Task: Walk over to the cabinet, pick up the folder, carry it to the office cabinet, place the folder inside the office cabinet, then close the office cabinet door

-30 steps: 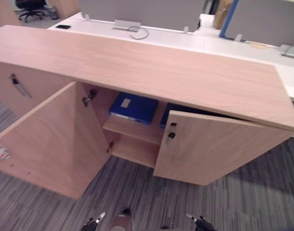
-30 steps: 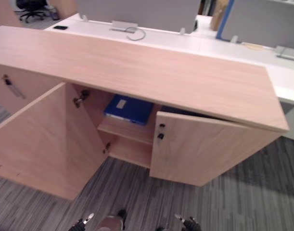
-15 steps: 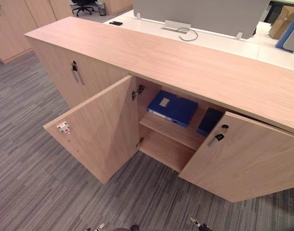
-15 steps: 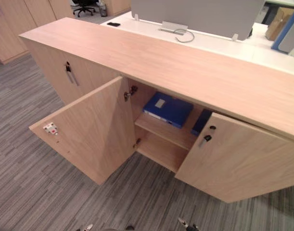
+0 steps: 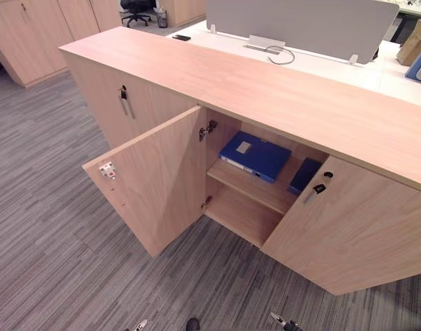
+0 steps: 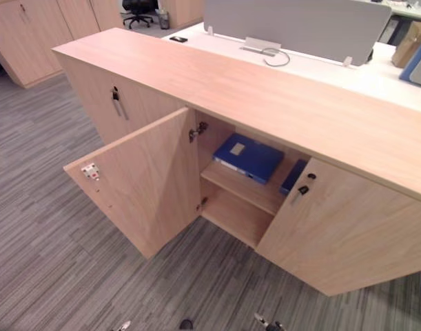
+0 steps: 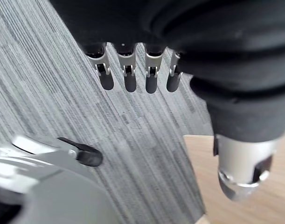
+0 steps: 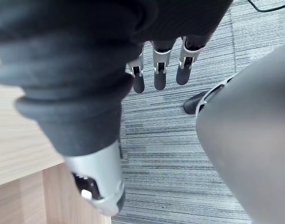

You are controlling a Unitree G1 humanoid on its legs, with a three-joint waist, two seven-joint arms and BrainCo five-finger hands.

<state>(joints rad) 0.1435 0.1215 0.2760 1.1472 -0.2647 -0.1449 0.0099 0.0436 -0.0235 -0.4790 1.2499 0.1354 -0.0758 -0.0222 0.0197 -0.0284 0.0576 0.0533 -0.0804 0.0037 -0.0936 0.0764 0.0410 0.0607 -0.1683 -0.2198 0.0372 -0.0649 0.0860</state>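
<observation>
A blue folder (image 5: pixel 255 155) lies flat on the upper shelf inside the low wooden office cabinet (image 5: pixel 265 89). The cabinet's left door (image 5: pixel 158 183) stands wide open and its right door (image 5: pixel 355 234) is shut. A second, darker folder (image 5: pixel 305 176) sits on the same shelf, partly behind the right door. My left hand (image 7: pixel 128 74) hangs over the carpet with straight fingers and holds nothing. My right hand (image 8: pixel 161 70) hangs the same way, open and empty. Both hands' fingertips peek in at the bottom edge of the eye views, well short of the cabinet.
Keys hang in the lock of the shut door (image 5: pixel 124 96) further left on the cabinet. Behind the cabinet stands a white desk (image 5: pixel 375 69) with a grey partition (image 5: pixel 300 27). Tall wooden cupboards (image 5: pixel 31 34) line the far left. Grey striped carpet (image 5: pixel 52 227) lies before the cabinet.
The camera has moved, so the cabinet now shows more from its left end. The right door, ajar before, is now shut; the folder and the left door stand as before.
</observation>
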